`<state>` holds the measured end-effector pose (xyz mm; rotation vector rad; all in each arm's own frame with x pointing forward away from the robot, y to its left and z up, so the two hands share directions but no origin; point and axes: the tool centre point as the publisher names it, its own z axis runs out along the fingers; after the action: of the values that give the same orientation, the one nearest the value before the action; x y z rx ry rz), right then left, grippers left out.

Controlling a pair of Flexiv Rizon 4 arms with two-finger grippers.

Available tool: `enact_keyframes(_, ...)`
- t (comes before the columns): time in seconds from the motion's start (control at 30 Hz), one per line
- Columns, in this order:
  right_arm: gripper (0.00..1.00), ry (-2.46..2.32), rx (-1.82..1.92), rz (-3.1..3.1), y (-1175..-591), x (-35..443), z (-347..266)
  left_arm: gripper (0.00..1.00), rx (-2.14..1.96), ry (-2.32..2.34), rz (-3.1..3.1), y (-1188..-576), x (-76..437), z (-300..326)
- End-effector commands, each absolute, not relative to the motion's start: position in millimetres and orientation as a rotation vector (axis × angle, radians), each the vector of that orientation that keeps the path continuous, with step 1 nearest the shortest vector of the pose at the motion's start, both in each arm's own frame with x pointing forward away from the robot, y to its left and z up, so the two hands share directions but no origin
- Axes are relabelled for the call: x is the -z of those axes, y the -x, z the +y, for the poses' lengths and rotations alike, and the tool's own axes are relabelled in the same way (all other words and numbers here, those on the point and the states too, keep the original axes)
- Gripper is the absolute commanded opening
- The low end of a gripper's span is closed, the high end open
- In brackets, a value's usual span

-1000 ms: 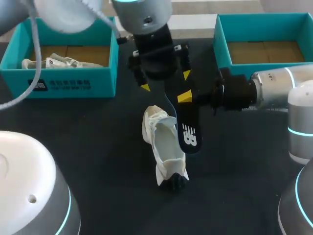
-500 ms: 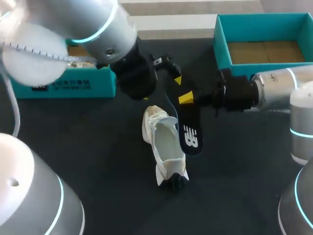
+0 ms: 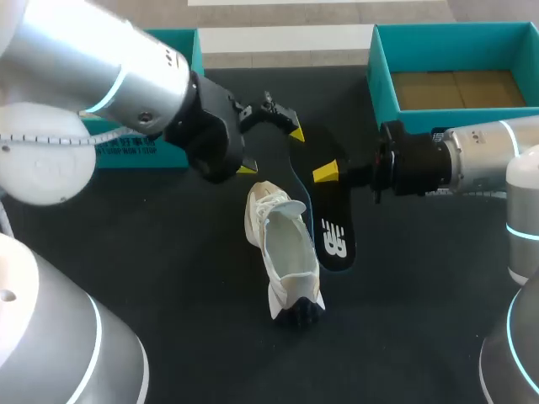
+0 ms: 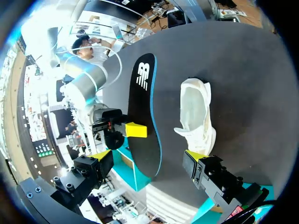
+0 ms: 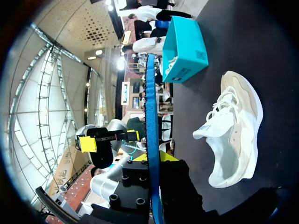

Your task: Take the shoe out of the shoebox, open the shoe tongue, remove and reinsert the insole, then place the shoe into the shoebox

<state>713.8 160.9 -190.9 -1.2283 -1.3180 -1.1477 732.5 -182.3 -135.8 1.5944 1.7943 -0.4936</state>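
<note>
A white shoe [image 3: 282,252] stands upright on the black table, opening facing up. Just right of it the black, blue-edged insole [image 3: 328,219] is held in the air, my right gripper [image 3: 325,174] shut on its rear half. My left gripper [image 3: 271,151] hovers open behind the shoe, beside the insole's far end, touching nothing. In the left wrist view the insole [image 4: 142,116] and shoe [image 4: 196,114] lie ahead of my open left gripper [image 4: 148,156]. The right wrist view shows the insole [image 5: 150,116] edge-on in my right gripper [image 5: 154,161], with the shoe [image 5: 236,135] beside it.
A teal shoebox [image 3: 184,44] stands at the back left, mostly hidden by my left arm; it also shows as the teal box [image 5: 187,46] beyond the shoe. A second teal shoebox [image 3: 379,84] with a cardboard floor stands at the back right.
My left arm has swung away to the left, its open gripper drawing back from above the insole. The right gripper has shifted the insole slightly forward. The shoe has not moved.
</note>
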Motion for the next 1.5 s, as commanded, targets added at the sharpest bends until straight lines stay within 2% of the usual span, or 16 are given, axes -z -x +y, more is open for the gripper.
enact_keyframes(0.03,0.00,1.239,1.155,-1.320,-712.0,187.9,158.3,1.00,0.603,-1.509,1.669,-730.9,139.9,-179.2)
enact_keyframes(0.57,0.00,1.218,1.168,-1.285,-711.6,185.7,163.2,1.00,0.805,-1.256,1.546,-757.2,162.9,-164.3)
enact_keyframes(1.2,0.00,1.283,1.294,-1.093,-711.2,191.1,164.1,1.00,0.883,-1.125,1.469,-761.1,180.8,-183.6)
enact_keyframes(1.27,0.00,1.293,1.314,-1.082,-712.0,189.2,164.3,0.98,0.890,-1.112,1.464,-762.0,182.0,-186.5)
enact_keyframes(1.33,0.00,1.300,1.326,-1.076,-712.3,186.8,164.9,0.89,0.897,-1.105,1.458,-762.8,182.5,-189.2)
enact_keyframes(1.5,0.00,1.294,1.314,-1.086,-712.3,182.1,169.3,0.81,0.912,-1.112,1.454,-763.8,186.8,-195.3)
